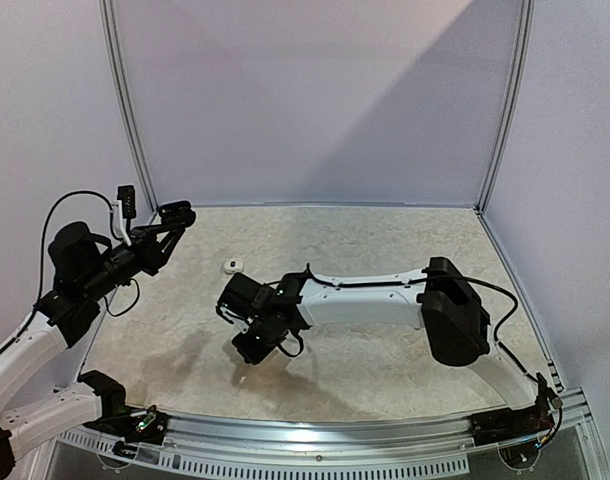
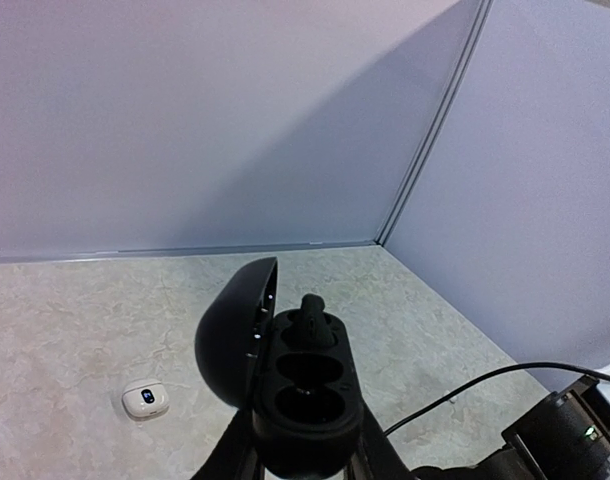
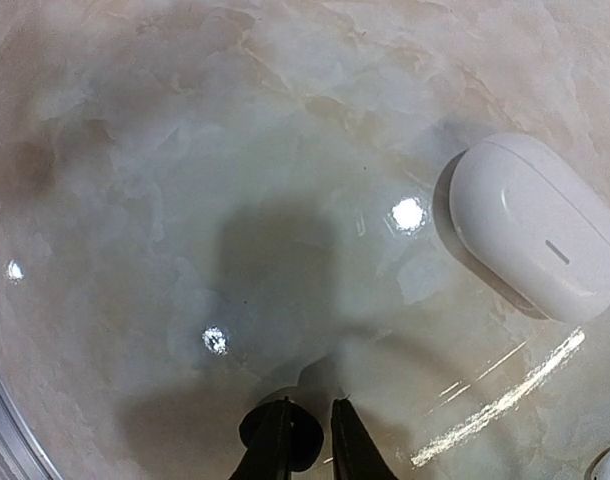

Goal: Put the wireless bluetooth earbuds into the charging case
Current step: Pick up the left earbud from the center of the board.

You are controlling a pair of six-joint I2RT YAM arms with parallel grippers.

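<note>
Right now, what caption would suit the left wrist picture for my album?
Left gripper holds an open black charging case, one black earbud seated in it.

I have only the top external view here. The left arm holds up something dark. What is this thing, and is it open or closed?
Observer: It is a black charging case, gripped by the left fingers, and its lid stands open.
Operator: Is some earbud already inside?
Observer: Yes, one black earbud sits in the far slot; the nearer slots look empty.
Operator: The right arm hides its own tip from me. What is there?
Observer: The right fingers stand part open by what seems to be a second black earbud, with nothing gripped between them.
</note>
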